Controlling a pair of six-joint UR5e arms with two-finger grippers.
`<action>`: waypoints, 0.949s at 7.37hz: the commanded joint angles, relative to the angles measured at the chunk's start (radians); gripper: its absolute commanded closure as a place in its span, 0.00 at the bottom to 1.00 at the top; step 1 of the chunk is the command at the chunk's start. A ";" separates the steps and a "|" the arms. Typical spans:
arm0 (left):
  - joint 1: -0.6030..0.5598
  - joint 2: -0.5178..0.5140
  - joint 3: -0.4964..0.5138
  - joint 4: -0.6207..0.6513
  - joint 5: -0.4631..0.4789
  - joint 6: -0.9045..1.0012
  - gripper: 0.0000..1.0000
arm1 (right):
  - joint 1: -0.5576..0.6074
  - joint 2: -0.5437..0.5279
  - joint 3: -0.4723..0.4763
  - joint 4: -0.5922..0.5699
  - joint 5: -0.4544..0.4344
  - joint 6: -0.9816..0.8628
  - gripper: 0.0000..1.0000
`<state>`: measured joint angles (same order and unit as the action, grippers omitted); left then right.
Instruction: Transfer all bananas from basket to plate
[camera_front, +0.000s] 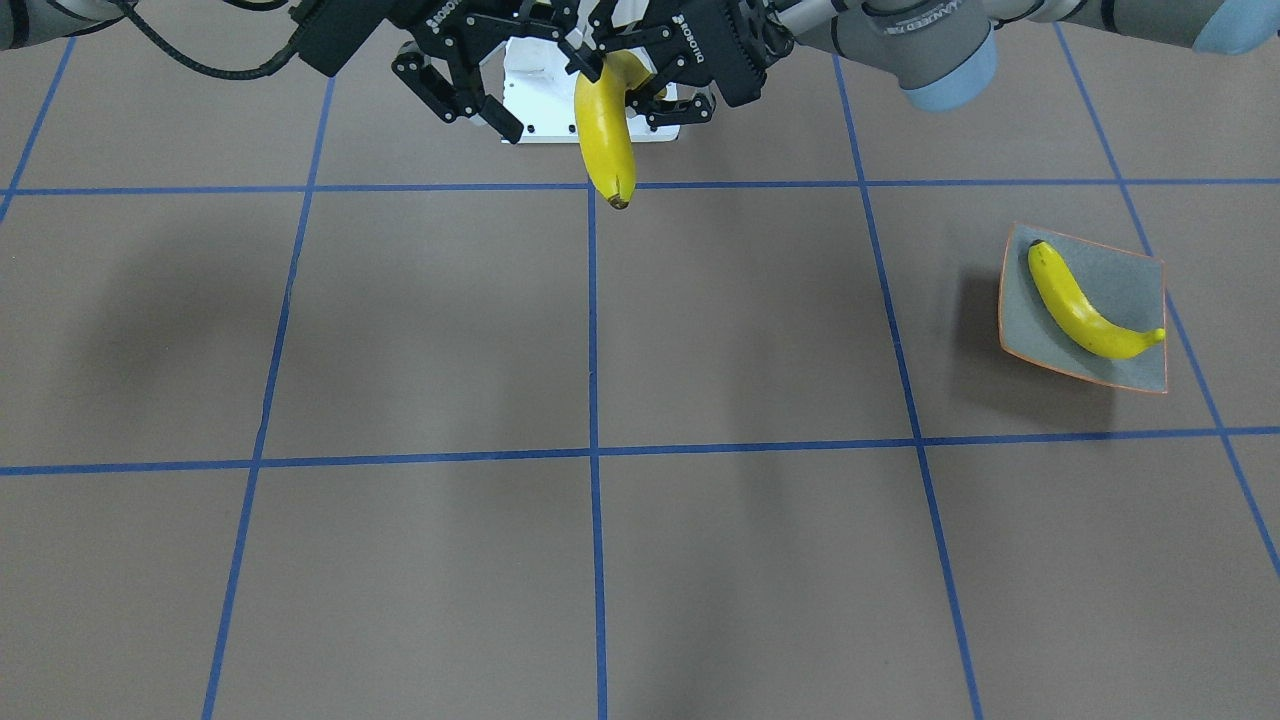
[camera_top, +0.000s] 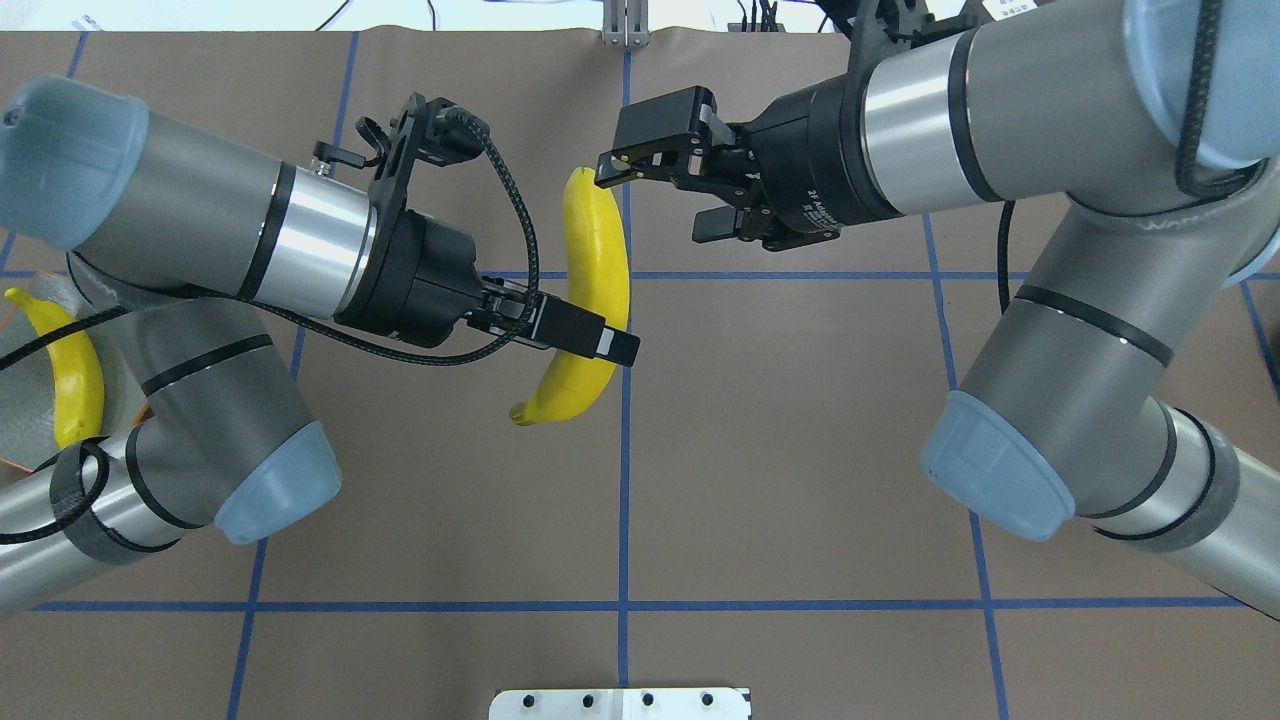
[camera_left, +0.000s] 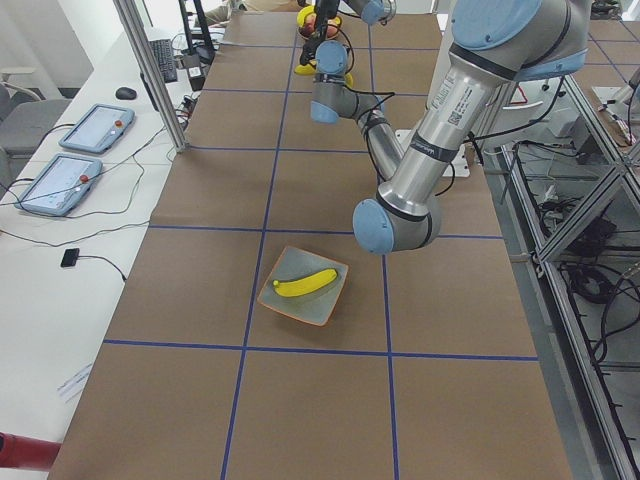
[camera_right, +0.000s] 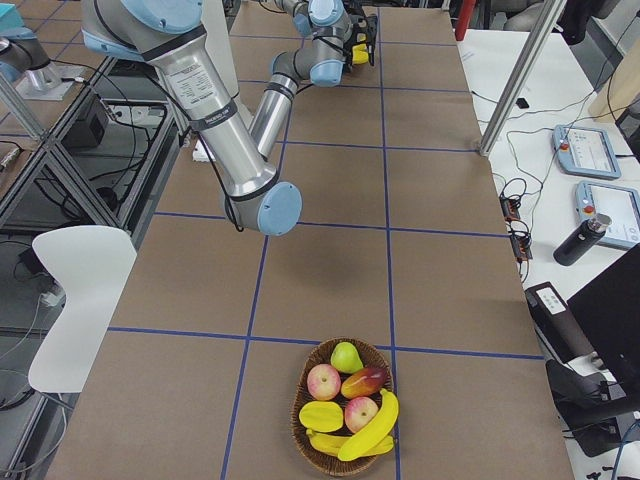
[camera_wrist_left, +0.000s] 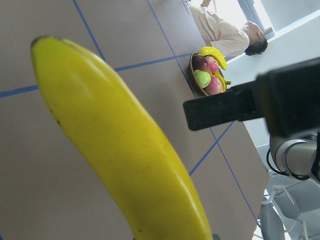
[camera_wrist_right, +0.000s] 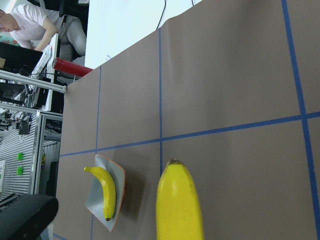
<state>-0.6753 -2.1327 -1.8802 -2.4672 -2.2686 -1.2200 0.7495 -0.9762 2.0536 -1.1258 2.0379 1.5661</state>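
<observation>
"Where were the bananas?"

"One banana (camera_top: 597, 250) hung in mid-air, upper centre of the overhead view. A second banana (camera_front: 1080, 305) lay on the plate (camera_front: 1125, 285), at the right of the front-facing view. Further bananas (camera_right: 372, 425) sat in the basket (camera_right: 298, 410), at the bottom of the right-side view."

"How would it handle?"

"Probably light and firm, but smooth-skinned and easily bruised. It looked best gripped across the thick middle."

"And the grippers?"

"The left gripper (camera_top: 600, 345) was clamped on its lower half. The right gripper (camera_top: 652, 205) stood with jaws apart, one fingertip at the banana's upper end."
</observation>
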 joint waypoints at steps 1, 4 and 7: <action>-0.006 0.132 -0.045 0.010 -0.006 -0.003 1.00 | 0.065 -0.088 -0.018 -0.008 0.005 -0.032 0.00; -0.105 0.424 -0.109 0.013 0.000 -0.003 1.00 | 0.163 -0.224 -0.085 -0.031 0.051 -0.245 0.00; -0.208 0.624 -0.099 0.017 0.009 0.013 1.00 | 0.259 -0.379 -0.089 -0.117 0.059 -0.542 0.00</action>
<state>-0.8437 -1.5922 -1.9840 -2.4521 -2.2637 -1.2154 0.9641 -1.2881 1.9673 -1.2164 2.0940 1.1459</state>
